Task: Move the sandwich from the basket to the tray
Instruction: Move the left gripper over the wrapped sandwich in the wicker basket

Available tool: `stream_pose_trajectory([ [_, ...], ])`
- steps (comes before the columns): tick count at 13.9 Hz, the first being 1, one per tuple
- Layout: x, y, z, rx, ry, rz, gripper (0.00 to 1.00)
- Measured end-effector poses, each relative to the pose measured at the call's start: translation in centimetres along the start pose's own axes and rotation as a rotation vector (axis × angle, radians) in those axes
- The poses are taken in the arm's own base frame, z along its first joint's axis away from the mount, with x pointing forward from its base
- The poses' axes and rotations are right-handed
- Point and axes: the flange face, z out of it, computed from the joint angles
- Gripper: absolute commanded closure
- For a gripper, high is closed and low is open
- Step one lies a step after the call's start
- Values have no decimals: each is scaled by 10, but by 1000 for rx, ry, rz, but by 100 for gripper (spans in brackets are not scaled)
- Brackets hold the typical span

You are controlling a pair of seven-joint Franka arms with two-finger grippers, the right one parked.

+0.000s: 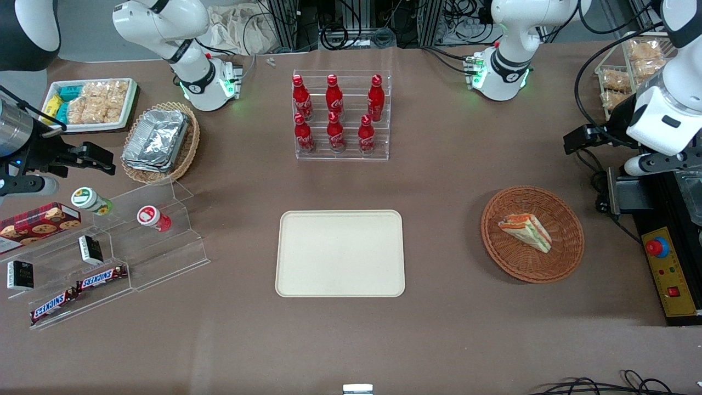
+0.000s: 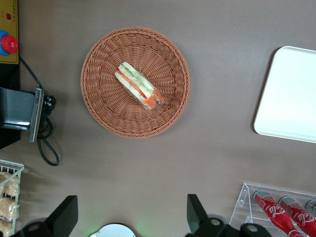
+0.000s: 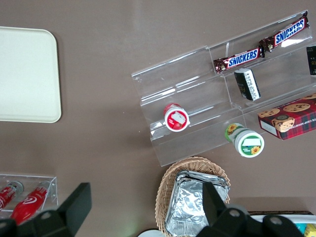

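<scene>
We are finding the sandwich [image 1: 526, 229] lying on its side in the round woven basket [image 1: 565, 258], toward the working arm's end of the table. The tray [image 1: 340, 253] is sitting bare, well apart from the basket, nearer the table's middle. The gripper [image 2: 129, 217] is hovering high above the table, near the basket but not over it, its fingers [image 2: 64, 217] spread wide (holding nothing). A rack of red bottles [image 1: 335, 112] is standing farther from the front camera than the tray.

We are looking at a big brown table [image 1: 471, 340]. Black cables [image 1: 351, 27] are lying past its edge, and green lights [image 1: 230, 88] are glowing on it.
</scene>
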Motion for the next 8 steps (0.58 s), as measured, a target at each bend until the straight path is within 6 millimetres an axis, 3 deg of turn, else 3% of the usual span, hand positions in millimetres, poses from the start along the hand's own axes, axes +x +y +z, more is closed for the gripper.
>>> stream_pose_trajectory([
  [5,0,4,2,2,-4,-6,1],
  [8,3,5,11,6,-18,-151,1],
])
